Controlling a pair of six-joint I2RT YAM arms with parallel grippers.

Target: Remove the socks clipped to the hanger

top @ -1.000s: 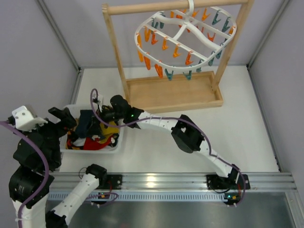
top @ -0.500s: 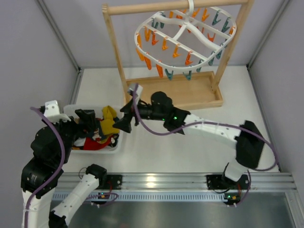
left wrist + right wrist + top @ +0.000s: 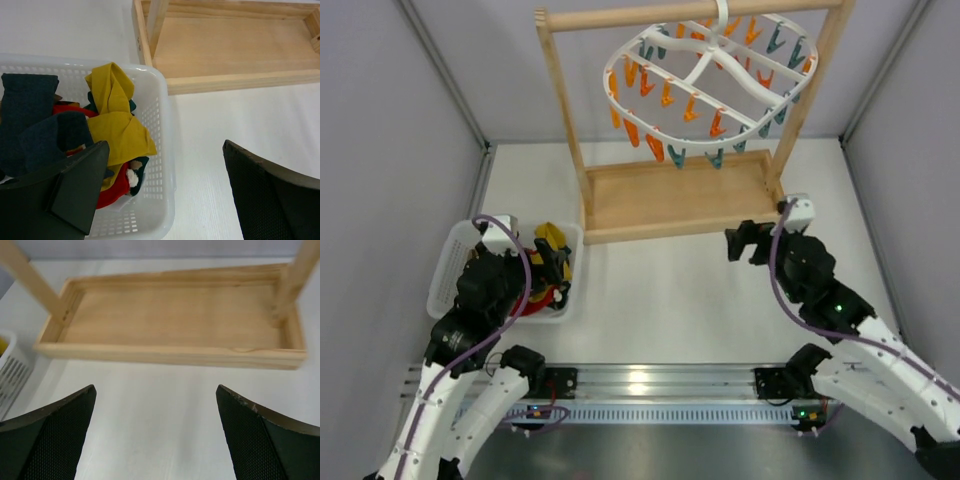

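Top external — one hanger [image 3: 692, 72], one basket [image 3: 446, 268] of socks [image 3: 553, 238], left hand [image 3: 548, 268], right hand [image 3: 748, 243] — both wide apart.

I see mustard-yellow, red and dark navy socks [image 3: 117, 130] in a white basket [image 3: 162, 165] patterned with a grid of small holes. The hanger [image 3: 703, 62] is white, its clips [image 3: 654, 150] orange and teal. The rack [image 3: 680, 195] is pale wood, the tabletop [image 3: 670, 290] white, my fingers [image 3: 260, 440] black and finely meshed.
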